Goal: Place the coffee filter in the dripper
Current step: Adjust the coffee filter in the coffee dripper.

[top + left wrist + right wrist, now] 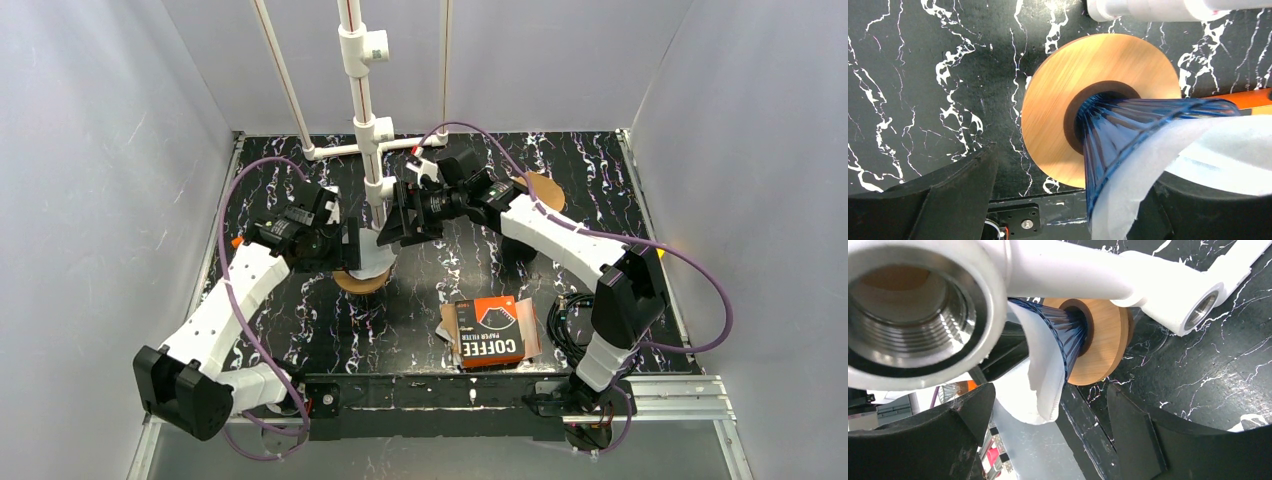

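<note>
- Black bench (400, 330), white-veined marble pattern, bearing everything listed below.
- Orange-and-black carton (492, 332) printed "COFFEE PAPER FILTER", lying flat near the front edge, right of centre, well apart from the dripper.
- Dripper (362, 282): blue ribbed see-through cone seated in a round wooden collar, standing upright left of centre, at the foot of the pipe stand.
- Coffee filter (372, 258): white paper, sitting inside the cone, upper edge flopped out over the rim on one side.
- Left fingers (943, 200): spread wide to either side of the cone's wall, one outside it, the other in the filter's open mouth. One well clear of the glass, the other partly hidden behind the overhanging paper, so contact there cannot be told.
- Right fingers (1143, 440): spread wide, nothing between them, hanging just beside the dripper on its right and facing the cone and filter.
- White pipe stand (360, 50): upright just behind the dripper, with tee fittings, threaded metal inside the open ends.
- Second wooden disc (548, 188): far right of the bench, partly hidden behind the right arm (570, 240).
</note>
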Motion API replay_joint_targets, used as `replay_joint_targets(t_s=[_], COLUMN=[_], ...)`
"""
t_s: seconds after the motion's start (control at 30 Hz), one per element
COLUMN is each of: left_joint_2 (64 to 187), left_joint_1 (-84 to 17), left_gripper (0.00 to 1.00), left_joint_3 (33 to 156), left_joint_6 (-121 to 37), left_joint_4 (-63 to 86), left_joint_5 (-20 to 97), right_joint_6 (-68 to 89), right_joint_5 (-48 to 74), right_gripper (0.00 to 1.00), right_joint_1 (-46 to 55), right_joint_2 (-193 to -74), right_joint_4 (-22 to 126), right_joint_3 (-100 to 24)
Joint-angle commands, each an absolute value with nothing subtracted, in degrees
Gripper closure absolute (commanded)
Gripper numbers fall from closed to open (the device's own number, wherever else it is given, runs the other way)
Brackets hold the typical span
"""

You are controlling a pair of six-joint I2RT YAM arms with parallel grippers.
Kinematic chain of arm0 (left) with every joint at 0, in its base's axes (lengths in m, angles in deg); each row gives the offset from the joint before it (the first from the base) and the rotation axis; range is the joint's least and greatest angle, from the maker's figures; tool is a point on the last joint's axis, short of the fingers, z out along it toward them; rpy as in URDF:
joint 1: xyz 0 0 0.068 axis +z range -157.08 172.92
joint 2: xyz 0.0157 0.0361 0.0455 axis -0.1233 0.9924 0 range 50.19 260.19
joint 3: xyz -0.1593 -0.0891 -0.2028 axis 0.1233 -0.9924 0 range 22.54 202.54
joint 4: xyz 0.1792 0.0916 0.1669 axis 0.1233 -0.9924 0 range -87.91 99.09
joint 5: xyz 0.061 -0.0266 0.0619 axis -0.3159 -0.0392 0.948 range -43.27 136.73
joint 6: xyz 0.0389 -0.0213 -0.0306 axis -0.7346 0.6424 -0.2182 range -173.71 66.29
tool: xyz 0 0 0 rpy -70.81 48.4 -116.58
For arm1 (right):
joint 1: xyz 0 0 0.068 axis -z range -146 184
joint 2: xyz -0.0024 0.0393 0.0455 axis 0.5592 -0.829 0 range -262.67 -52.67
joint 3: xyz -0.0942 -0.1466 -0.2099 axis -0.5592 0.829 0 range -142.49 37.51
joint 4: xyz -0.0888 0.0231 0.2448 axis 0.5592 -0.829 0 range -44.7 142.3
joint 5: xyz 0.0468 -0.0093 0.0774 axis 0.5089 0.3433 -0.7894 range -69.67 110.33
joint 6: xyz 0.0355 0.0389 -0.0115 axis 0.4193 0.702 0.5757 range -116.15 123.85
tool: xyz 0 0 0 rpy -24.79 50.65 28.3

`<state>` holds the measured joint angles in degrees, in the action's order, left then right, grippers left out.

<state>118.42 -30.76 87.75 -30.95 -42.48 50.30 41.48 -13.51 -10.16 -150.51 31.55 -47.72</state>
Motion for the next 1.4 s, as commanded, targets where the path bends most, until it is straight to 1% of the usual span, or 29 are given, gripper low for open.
replay_joint_targets(t_s=[0.0,0.13,0.27,0.5,0.67,0.87,1.1,1.13,1.37], left_joint_2=[115.71,114.93,114.68,113.52,113.45,112.76,112.16,112.36,113.61], left_joint_1=[-30.31,-30.34,-30.29,-29.89,-28.9,-27.21,-24.85,-24.57,-23.64], left_gripper=[0.2,0.19,0.19,0.19,0.2,0.24,0.26,0.26,0.26], left_joint_3=[90.79,91.89,93.19,96.94,97.85,95.29,91.41,91.03,89.39], left_joint_6=[-30.87,-30.77,-30.74,-31.1,-31.89,-31.75,-31.61,-31.64,-31.48], left_joint_4=[-44.74,-45.3,-46.31,-47.19,-47.99,-47.71,-45.34,-45.05,-43.84], left_joint_5=[49.09,48.41,48.01,47.11,47.16,47.41,46.73,45.04,43.42], right_joint_6=[42.35,42.27,42.22,42.01,42.06,41.93,41.53,41.5,41.08], right_joint_5=[-15.15,-15.26,-15.46,-15.85,-16.04,-15.94,-15.62,-15.55,-15.29], right_gripper=[0.11,0.23,0.31,0.35,0.36,0.36,0.4,0.4,0.44], right_joint_1=[-10.12,-10.12,-10.12,-10.12,-10.09,-10.12,-10.12,-10.12,-10.12], right_joint_2=[-149.89,-151.18,-152.28,-153.71,-154.31,-154.36,-155.0,-155.12,-156.17], right_joint_4=[34.0,32.89,32.1,32.33,32.45,31.86,31.14,31.08,29.96], right_joint_3=[-46.9,-46.53,-46.34,-46.52,-46.82,-46.57,-45.91,-45.78,-45.93])
